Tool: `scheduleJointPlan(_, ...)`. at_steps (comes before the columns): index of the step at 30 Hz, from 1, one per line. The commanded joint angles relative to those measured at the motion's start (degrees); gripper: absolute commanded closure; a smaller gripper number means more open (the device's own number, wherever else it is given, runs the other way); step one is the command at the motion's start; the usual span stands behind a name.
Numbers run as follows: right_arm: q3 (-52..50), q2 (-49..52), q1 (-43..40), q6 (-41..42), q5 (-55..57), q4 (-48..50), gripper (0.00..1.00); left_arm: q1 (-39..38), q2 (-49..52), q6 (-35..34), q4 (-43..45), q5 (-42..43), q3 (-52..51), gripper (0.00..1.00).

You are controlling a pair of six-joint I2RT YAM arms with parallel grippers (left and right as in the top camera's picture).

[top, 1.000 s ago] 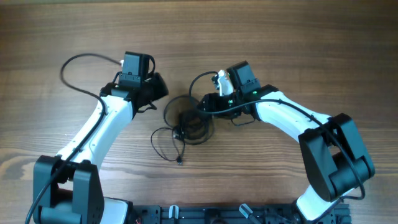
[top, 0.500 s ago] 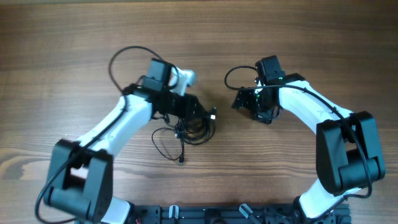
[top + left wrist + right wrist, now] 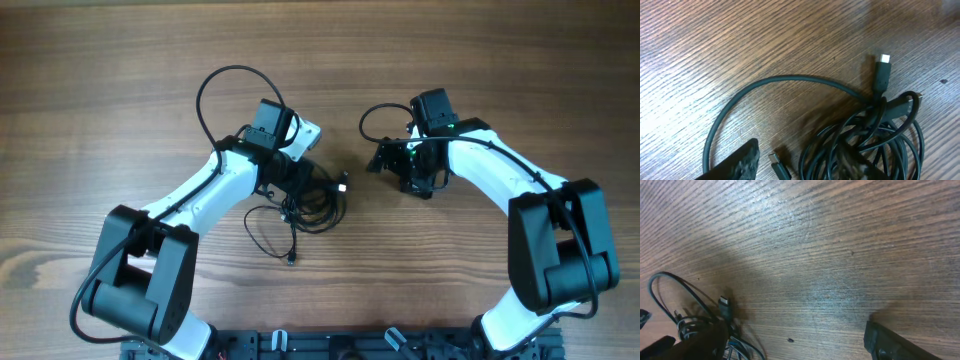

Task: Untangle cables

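— Over the tangle at the middle of the overhead view, is the left gripper [image 3: 292, 182] holding anything?

— I cannot tell. Its wrist view gives me one dark finger [image 3: 737, 162] at the lower left of the frame and only a blur where the other should be, low over the coil. I have it there because that is where the cords cross most thickly.

— And the right gripper [image 3: 792, 335]?

— Spread wide. Its fingers sit at the bottom corners of its frame with bare wood between them, nothing held. It hangs right of centre in the overhead view, apart from the pile and facing it. I judge that leaves it room to take a free end.

— Where are the cables [image 3: 312, 205]?

— Bunched in a knot just below the left gripper, lying flat on the table [image 3: 120, 60]. One plug [image 3: 883, 70] pokes out at the upper right of the left wrist frame, against the coil, and a loose loop [image 3: 790, 76] arcs across the middle. Overhead, a thin strand trails down to a small connector [image 3: 290, 260].

— Progress?

— Early, by my reading: the coil is not yet pulled apart. That exposed plug looks the easiest end to pinch.
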Motion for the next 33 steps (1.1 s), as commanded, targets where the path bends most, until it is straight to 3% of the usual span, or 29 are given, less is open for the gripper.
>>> scheduleJointPlan(1,0.15,0.96,0.02,0.83,-0.90,0.37,0.10,-0.02,0.94,2.89,0.28,1.36,-0.15,0.47)
scheduleJointPlan(7,0.15,0.96,0.02,0.81,-0.90,1.25,0.09,-0.02,5.20,2.86,0.66,1.36,-0.15,0.49)
scheduleJointPlan(8,0.15,0.96,0.02,0.81,-0.90,1.38,0.09,-0.02,5.68,2.86,0.72,1.33,-0.15,0.52)
scheduleJointPlan(11,0.15,0.96,0.02,0.81,-0.90,1.64,0.09,0.00,5.79,2.60,2.16,-0.48,-0.15,0.74)
scheduleJointPlan(16,0.15,0.96,0.02,0.83,-0.90,1.73,0.09,-0.02,6.10,2.62,2.38,-1.75,-0.15,0.75)
scheduleJointPlan(18,0.15,0.96,0.02,0.83,-0.90,1.84,0.08,0.00,6.12,1.14,2.80,-9.84,-0.15,0.74)
scheduleJointPlan(21,0.15,0.96,0.02,0.83,-0.90,1.86,0.08,0.00,6.12,-11.32,6.12,-28.50,-0.15,0.65)
scheduleJointPlan(23,0.15,0.96,0.02,0.81,-0.90,1.84,0.07,-0.02,6.12,-17.03,7.06,-32.00,-0.15,0.65)
scheduleJointPlan(28,0.15,0.96,0.02,0.81,-0.83,1.90,0.06,-0.02,6.12,-22.77,6.82,-31.56,-0.15,0.62)
scheduleJointPlan(30,0.15,0.96,0.02,0.83,-0.66,2.29,0.06,0.00,6.12,-22.69,6.56,-25.68,-0.15,0.62)
scheduleJointPlan(33,0.15,0.96,0.02,0.81,-0.68,2.27,0.06,0.00,6.12,-22.82,3.85,-19.54,-0.15,0.75)
